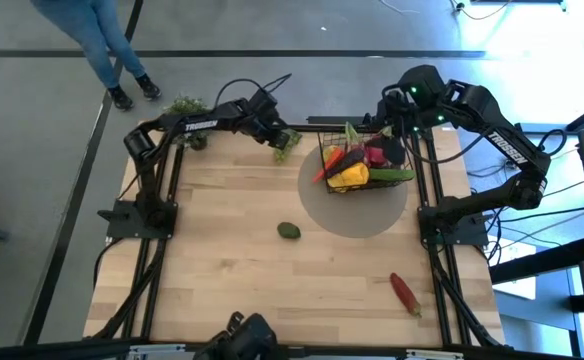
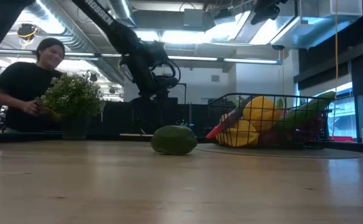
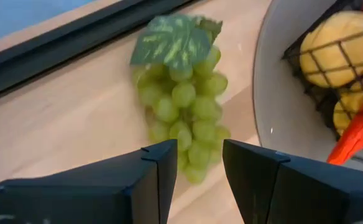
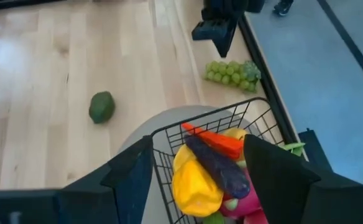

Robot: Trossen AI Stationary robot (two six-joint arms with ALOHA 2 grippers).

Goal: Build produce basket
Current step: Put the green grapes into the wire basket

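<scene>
Green grapes [image 3: 184,106] lie on the tabletop [image 1: 232,250] just ahead of the left claw [image 3: 197,171], whose fingers stand apart, empty.

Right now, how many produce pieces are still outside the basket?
3: green grapes at the far edge under the left hand, avocado mid-table, red chili near the front right. None seem hidden.

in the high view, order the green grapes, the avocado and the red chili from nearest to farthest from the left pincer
1. Bunch of small green toy grapes: right at the open left pincer, by the table's far edge.
2. Dark green oval toy avocado: mid-table, alone.
3. Long red toy chili: near the right front corner, farthest.
</scene>
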